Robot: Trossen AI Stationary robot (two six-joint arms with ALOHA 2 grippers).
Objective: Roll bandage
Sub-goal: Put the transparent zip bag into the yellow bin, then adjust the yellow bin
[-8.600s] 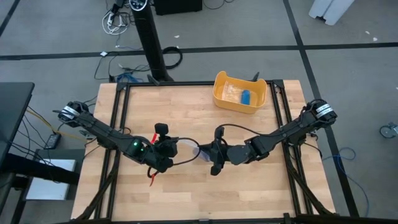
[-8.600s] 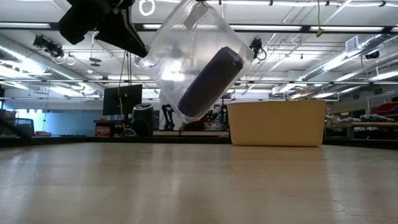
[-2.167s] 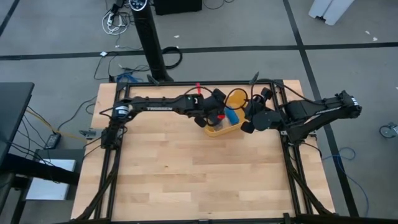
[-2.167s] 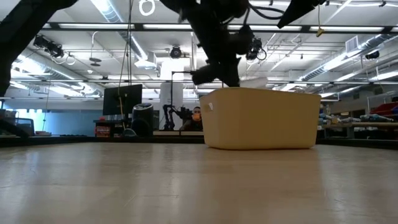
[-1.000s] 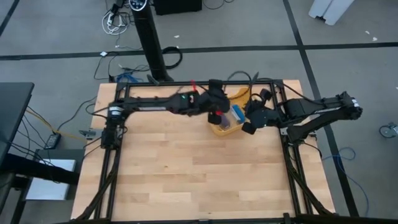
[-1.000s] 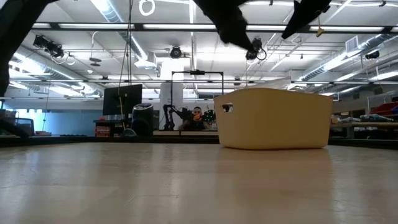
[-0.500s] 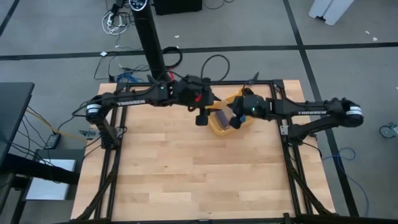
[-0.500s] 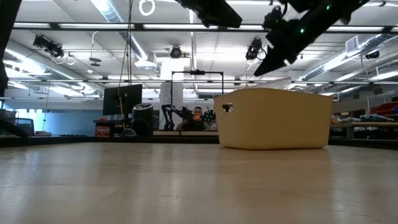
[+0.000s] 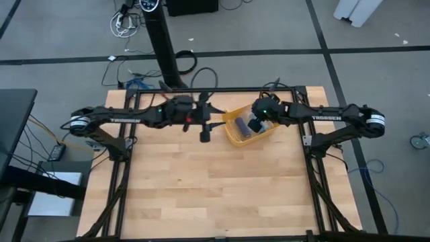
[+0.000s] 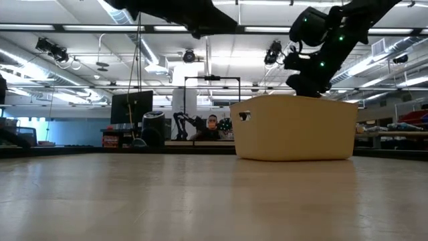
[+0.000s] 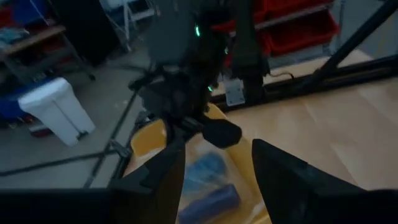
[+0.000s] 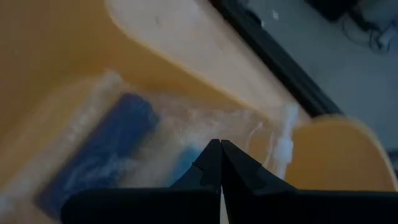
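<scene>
Two arms: both reach toward the far right part of the table (image 9: 201,195), meeting near the tub.
Table: bare wood across its near part; the only loose thing on it is the tub.
Yellow tub (image 9: 232,133): stands at the far right of the table, tilted off square to the table's edges; in the low view (image 10: 294,130) its wall hides what lies inside.
Left gripper (image 9: 204,132): hangs over the wood just beside the tub's left wall, fingers (image 11: 283,171) spread apart and holding nothing.
Right gripper (image 9: 256,124): directly above the tub, pointing down into it; its fingertips (image 12: 214,163) are pressed together with nothing between them.
Wrapper (image 12: 186,134): clear crinkled plastic lying in the tub, over and around the blue cloth.
Bandage (image 9: 244,127): a dark-blue roll lying on the tub's floor (image 12: 102,152); a second, lighter blue piece (image 11: 205,168) sits beside it.
Key relation: the bandage lies a little to the left of the right gripper, its long axis running slantwise across the tub; the right arm is plainly the nearer, so it would likely need to spread its fingers across the roll's short side.
</scene>
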